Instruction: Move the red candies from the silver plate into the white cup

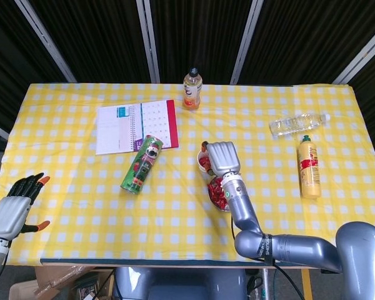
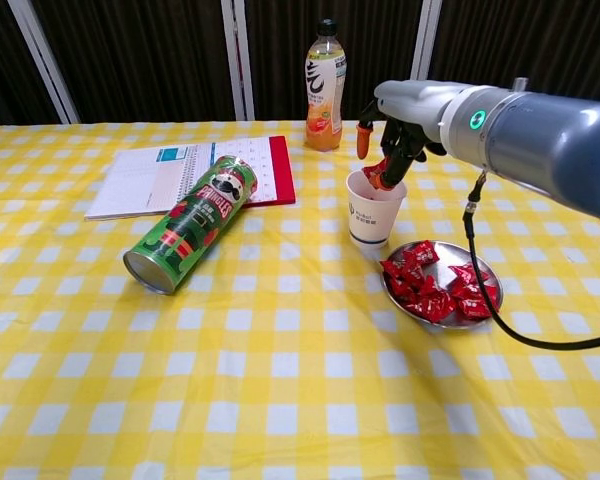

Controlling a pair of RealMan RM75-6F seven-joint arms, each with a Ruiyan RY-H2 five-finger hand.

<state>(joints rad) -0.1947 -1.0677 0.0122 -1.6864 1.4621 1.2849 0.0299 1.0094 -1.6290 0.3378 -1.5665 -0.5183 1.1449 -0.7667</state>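
The white cup (image 2: 370, 212) stands upright just behind and left of the silver plate (image 2: 485, 268), which holds a heap of several red candies (image 2: 435, 285). My right hand (image 2: 398, 135) hovers over the cup's mouth with its fingers pointing down into it and the thumb lifted apart. A red candy (image 2: 372, 176) shows at the cup's rim under the fingertips. In the head view the right hand (image 1: 224, 157) covers most of the cup (image 1: 202, 160) and part of the plate (image 1: 212, 197). My left hand (image 1: 15, 206) hangs empty, fingers apart, over the table's front left corner.
A green chip can (image 2: 190, 225) lies on its side left of the cup. An open notebook (image 2: 190, 175) is behind it, and an orange drink bottle (image 2: 324, 88) stands at the back. A clear water bottle (image 1: 299, 123) and a yellow bottle (image 1: 309, 167) lie at the right.
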